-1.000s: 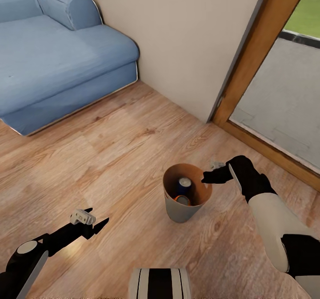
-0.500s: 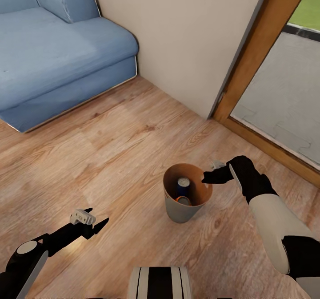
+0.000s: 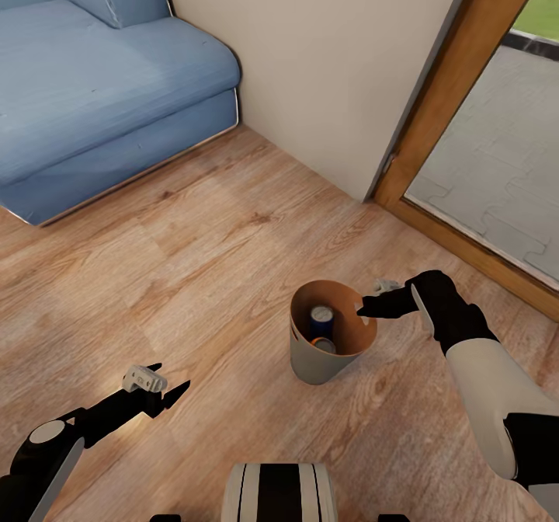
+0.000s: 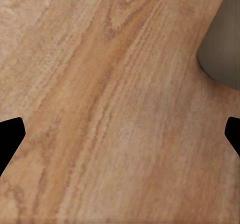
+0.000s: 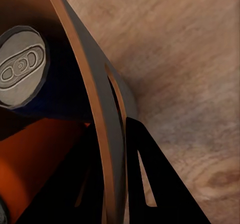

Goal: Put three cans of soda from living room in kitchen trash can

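Note:
The grey tash can with its brown inside stands slightly tilted on the living room's wood floor. A blue can of soda and an orange one lie inside it. My right gripper is shut on its rim. In the right wrist view the thin wall runs between my dark fingers, beside the blue can and the orange can. A third can I cannot make out. My left gripper hangs open and empty low at the left; its view has floor and the bin's side.
A blue sofa sits at the back left against a beige wall. A wood-framed glass door to the outside is at the right. Bare wood floor stretches between the sofa and the bin.
The whole picture has slid as the camera moved. The bin, held at its rim by my right gripper, has tipped a little and shifted slightly right. The left arm holds still.

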